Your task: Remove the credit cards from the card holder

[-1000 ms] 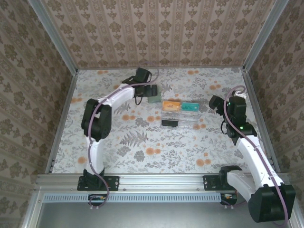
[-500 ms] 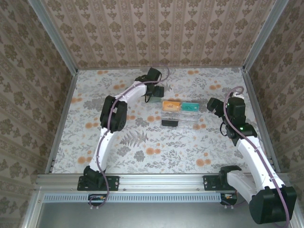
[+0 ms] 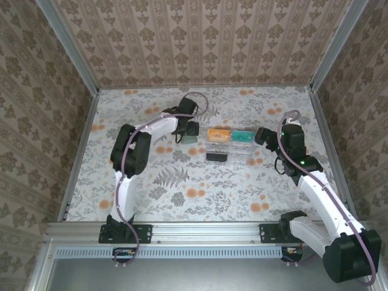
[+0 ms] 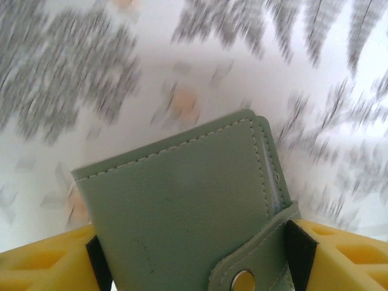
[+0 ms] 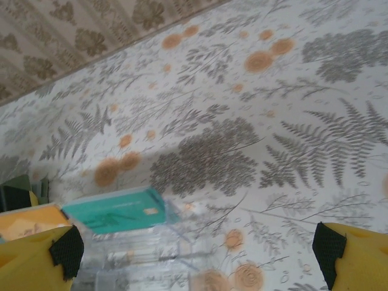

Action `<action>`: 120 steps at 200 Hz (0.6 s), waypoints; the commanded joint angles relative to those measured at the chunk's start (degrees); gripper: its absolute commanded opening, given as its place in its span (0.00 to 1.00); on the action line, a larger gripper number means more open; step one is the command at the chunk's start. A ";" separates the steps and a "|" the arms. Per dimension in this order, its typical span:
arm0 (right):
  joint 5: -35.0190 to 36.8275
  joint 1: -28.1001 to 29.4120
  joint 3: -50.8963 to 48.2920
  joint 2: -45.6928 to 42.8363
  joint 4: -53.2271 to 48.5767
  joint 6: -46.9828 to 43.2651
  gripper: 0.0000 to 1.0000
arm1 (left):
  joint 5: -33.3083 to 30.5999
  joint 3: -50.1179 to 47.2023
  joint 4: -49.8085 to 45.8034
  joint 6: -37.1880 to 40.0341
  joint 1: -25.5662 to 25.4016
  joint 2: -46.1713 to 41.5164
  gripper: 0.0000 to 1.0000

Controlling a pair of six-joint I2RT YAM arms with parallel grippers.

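The table (image 3: 182, 182), papered in ferns and orange blooms, shows whole from the top view, patterned walls on three sides. Both arms reach across it. The left claw (image 3: 188, 130) is at the far middle and the right claw (image 3: 262, 136) is near the tray's right end.

The clear tray (image 3: 230, 153) sits between them. From above it is a faint outline, while the right wrist view shows its transparent walls (image 5: 151, 254) from close by.

The card holder (image 4: 182, 200) fills the left wrist view. It is grey-green and folded shut, and its snap tab crosses the lower corner. From above, a sliver of it (image 3: 190, 139) peeks out under the claw, left of the tray.

The left claw (image 4: 197, 248) straddles the card holder with a pad at each side edge. Whether the pads press is not clear. The table behind is blurred there.

The right claw (image 5: 197, 254) gapes wide and holds nothing.

A black block (image 3: 216, 157) lies at the tray's near side.

The teal card (image 5: 115, 212) lies flat at the tray's far right. Its chip is visible from the right wrist view, but from above the card (image 3: 242, 136) is a plain patch. The orange card (image 3: 218, 134) lies just left of it, and the right wrist view cuts it off (image 5: 27, 221) at the picture's edge.
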 commanded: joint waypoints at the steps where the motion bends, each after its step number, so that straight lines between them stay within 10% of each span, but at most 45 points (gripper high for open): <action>1: 0.88 3.09 2.52 1.10 1.17 0.02 1.00 | -1.26 -10.52 -0.41 -3.85 -0.51 -7.87 0.73; 120: 9.30 21.77 3.85 2.72 -2.41 1.98 1.00 | -5.86 -46.42 1.91 -33.99 -24.02 -38.20 0.73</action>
